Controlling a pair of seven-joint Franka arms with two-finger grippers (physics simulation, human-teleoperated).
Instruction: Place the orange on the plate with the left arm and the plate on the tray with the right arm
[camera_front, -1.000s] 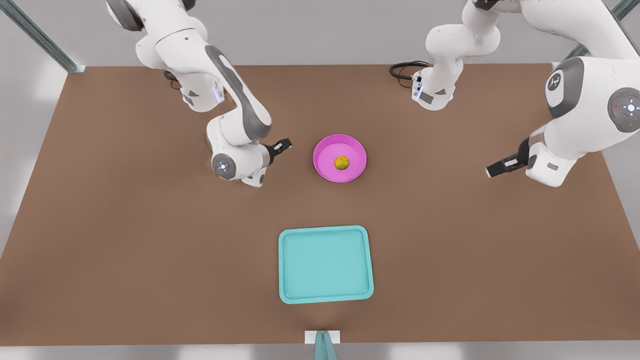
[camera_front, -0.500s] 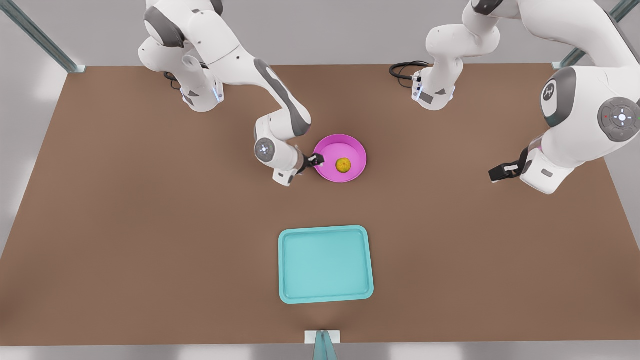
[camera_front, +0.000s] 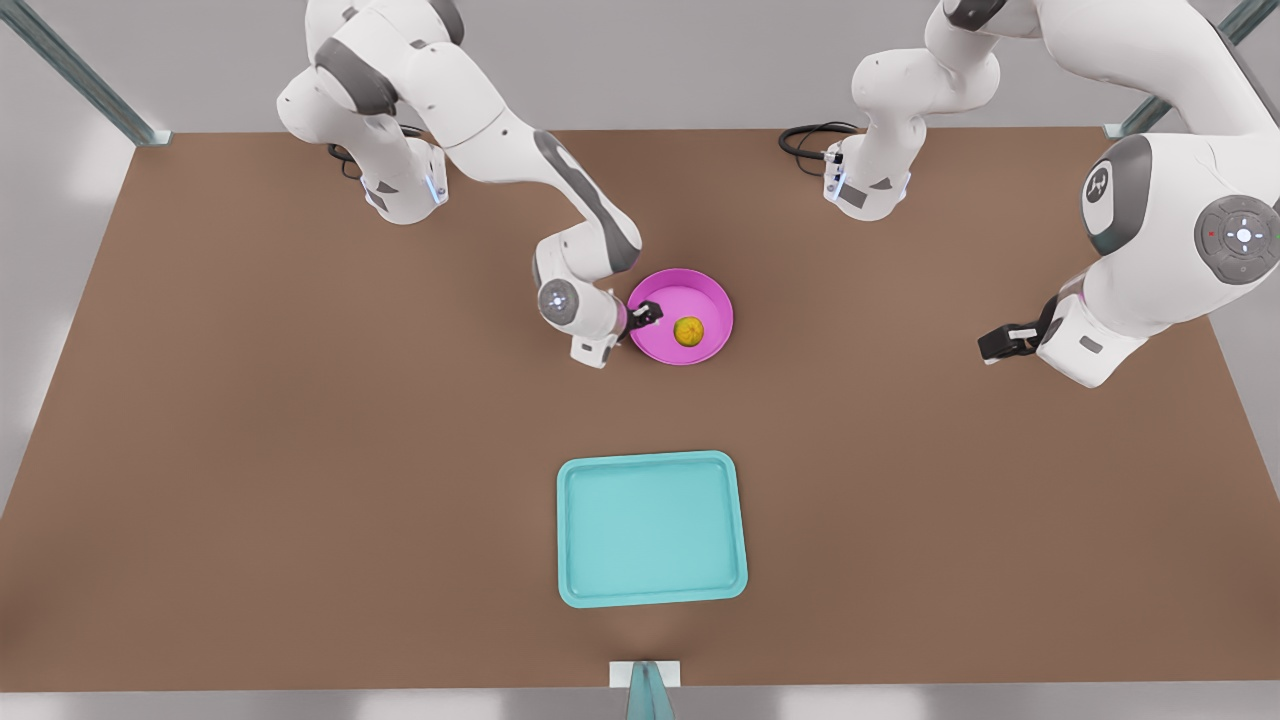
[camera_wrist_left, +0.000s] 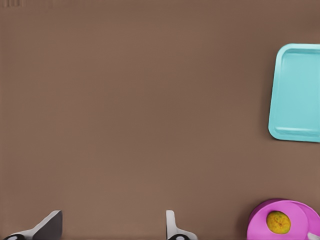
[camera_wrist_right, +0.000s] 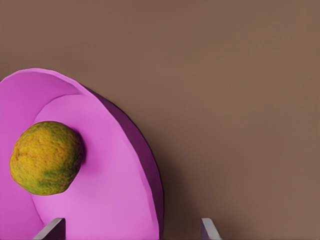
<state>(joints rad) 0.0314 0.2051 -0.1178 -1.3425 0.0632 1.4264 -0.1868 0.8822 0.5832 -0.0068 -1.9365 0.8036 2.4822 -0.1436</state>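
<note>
**A:** Right pincer (camera_front: 645, 315) is low at the plate's (camera_front: 700, 290) edge, on the front view's left. In the right wrist view its fingers (camera_wrist_right: 51, 229) stand wide apart. One is over the plate floor and the other over bare bench (camera_front: 300, 450), with the rim between them. Nothing gripped yet.

**B:** Left pincer?

**A:** Left pincer (camera_front: 995, 345) is well apart, on the front view's right, jaws spread, empty. That arm waits. Its half looks done: the orange (camera_front: 688, 331) sits on the plate floor, a little off centre, on the side away from the right pincer.

**B:** So the step in hand is the rim grasp.

**A:** That's my reading. The rim wall slopes, so seat the inner finger down against it before closing. Pinching too high may let the lip slip out.

**B:** And the carry?

**A:** The tray (camera_front: 650, 530) lies well clear of the plate, toward the near edge of the bench in the front view. It is wider than the plate, so there is margin. The risk is the fruit: it is round and loose on a smooth floor, and will likely roll if the dish tips. Lift level, barely above the tray's low rim, go slowly, and set down flat near the middle.

**B:** Any obstruction?

**A:** Bare bench between the plate and the tray.
</note>
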